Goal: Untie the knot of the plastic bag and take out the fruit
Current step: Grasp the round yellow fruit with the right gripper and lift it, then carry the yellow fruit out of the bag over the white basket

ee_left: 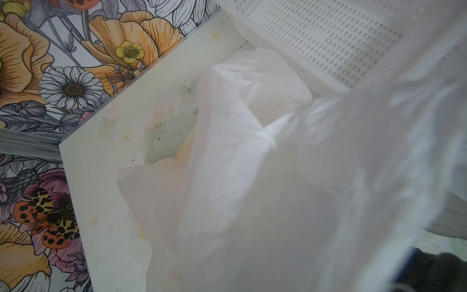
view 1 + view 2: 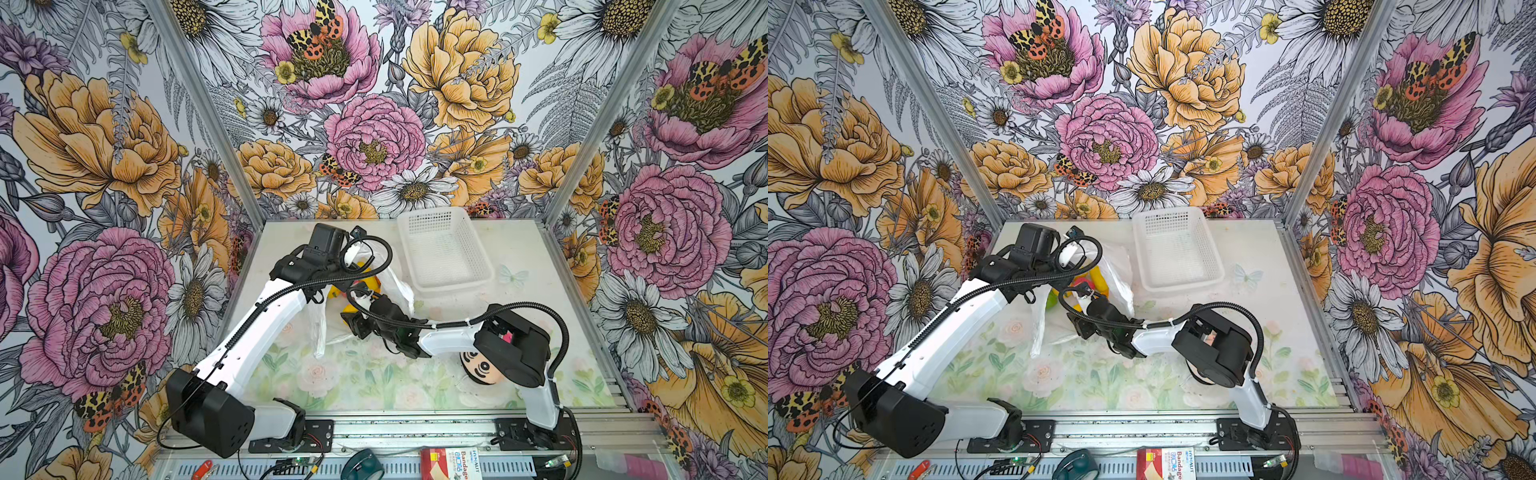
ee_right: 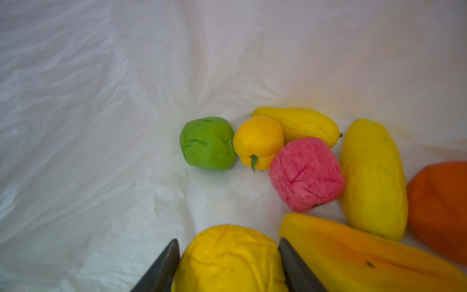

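Your R gripper point(image 3: 228, 240) grips a yellow fruit point(image 3: 227, 265) inside the bag point(image 2: 399, 286); L gripper point(image 2: 353, 254) closed, pinching bag film. Basket point(image 2: 432, 218) sits at bag's 2 o'clock.

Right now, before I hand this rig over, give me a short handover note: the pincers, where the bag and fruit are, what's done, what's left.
Left pincer: shut, apparently pinching the plastic bag film to hold its mouth up; fingers hidden.
Right pincer: inside the bag, shut on a yellow fruit.
Fruit: green fruit, pink-red fruit, orange fruit and more yellow ones lie in the bag; none in the white basket.
Done: bag untied and open.
Left: lift out the gripped fruit, then the rest.
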You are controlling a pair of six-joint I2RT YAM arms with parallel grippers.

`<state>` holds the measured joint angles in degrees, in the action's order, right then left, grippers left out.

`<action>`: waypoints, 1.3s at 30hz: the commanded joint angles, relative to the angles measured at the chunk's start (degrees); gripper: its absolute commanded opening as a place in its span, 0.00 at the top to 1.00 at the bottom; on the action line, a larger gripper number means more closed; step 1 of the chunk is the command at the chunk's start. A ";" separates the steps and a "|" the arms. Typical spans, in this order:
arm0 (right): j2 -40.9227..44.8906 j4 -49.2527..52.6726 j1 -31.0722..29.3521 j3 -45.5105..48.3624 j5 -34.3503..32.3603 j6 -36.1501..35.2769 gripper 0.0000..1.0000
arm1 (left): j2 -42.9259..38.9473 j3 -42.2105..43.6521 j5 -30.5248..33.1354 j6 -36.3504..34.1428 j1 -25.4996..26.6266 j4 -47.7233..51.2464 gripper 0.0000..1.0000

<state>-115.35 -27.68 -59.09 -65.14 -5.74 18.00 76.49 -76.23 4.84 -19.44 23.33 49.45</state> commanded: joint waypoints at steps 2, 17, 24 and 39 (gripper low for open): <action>7.75 -1.42 -1.43 2.89 1.52 -1.71 0.85 | 0.24 0.59 -0.38 -0.07 -0.55 -1.61 1.00; 44.30 0.52 -3.06 25.23 -3.39 -5.96 0.91 | 0.33 0.72 -0.42 0.15 -0.13 -1.50 1.00; 62.58 4.57 3.38 36.43 -13.33 -6.01 0.91 | 0.33 0.72 0.21 0.02 0.47 -1.41 1.00; 46.36 26.85 28.15 27.58 -13.09 2.39 1.00 | -0.37 0.98 0.78 -0.28 0.93 -1.42 1.00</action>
<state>-64.51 -7.70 -31.53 -33.12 -18.68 18.48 76.49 -76.16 5.06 -19.44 23.77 49.45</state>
